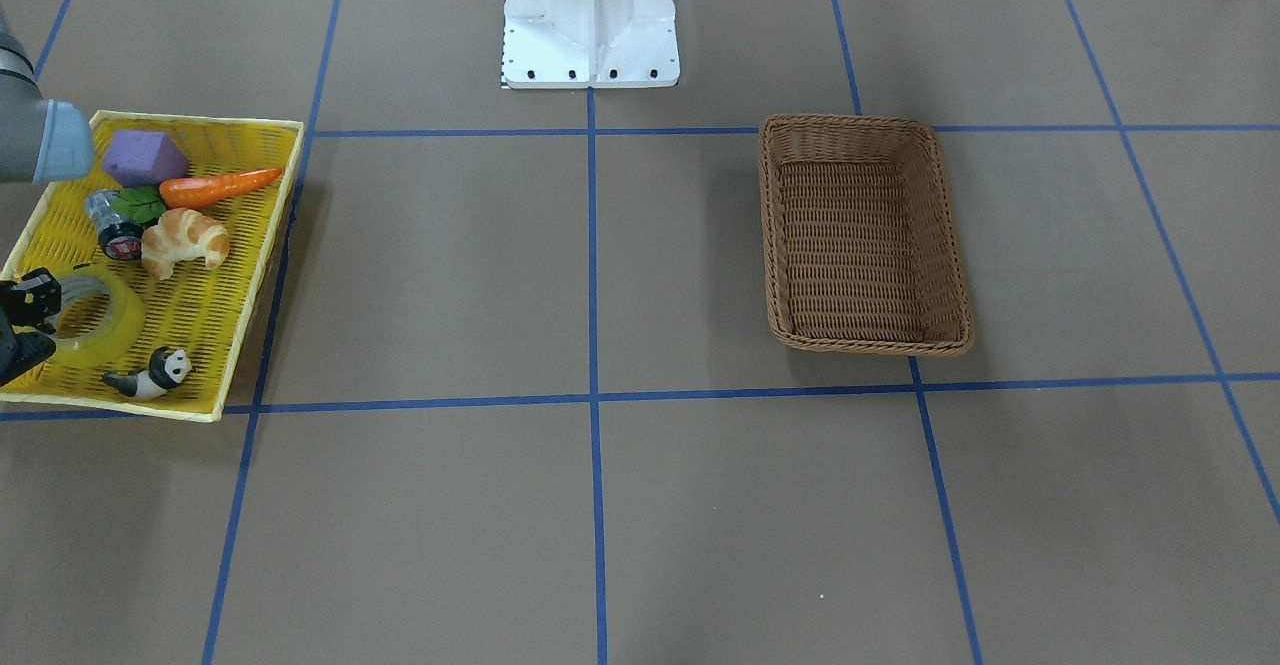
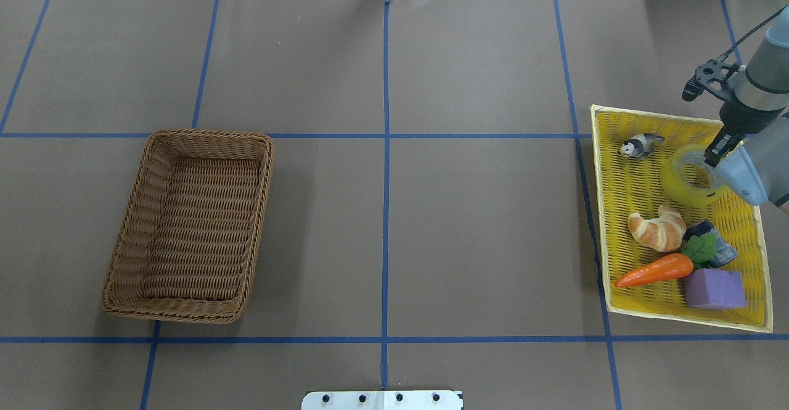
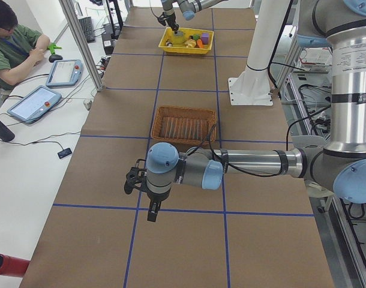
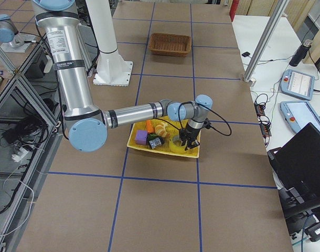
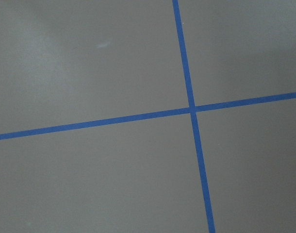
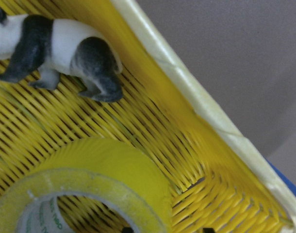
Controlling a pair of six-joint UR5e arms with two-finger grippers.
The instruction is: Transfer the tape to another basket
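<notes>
Yellow tray [image 2: 622, 182] holds tape [image 2: 675, 179], panda [image 2: 640, 145], croissant [image 2: 657, 228], carrot [image 2: 656, 269]; basket [image 2: 132, 225] well apart

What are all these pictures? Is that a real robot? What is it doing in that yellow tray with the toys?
Yes, it's a real robot with two arms. Each arm ends in a two-finger pincher called a gripper. Six cameras caught the same moment: one from above, one facing the robot, one at each end of the table, and one on each wrist.

The yellow tray holds a roll of tape, a toy panda, a croissant, a carrot and a purple block. Far across the table sits an empty brown basket.

The right gripper is down at the tape, one finger in its hole and one outside. The tape isn't lifted yet. The left gripper hangs over bare table.
</notes>
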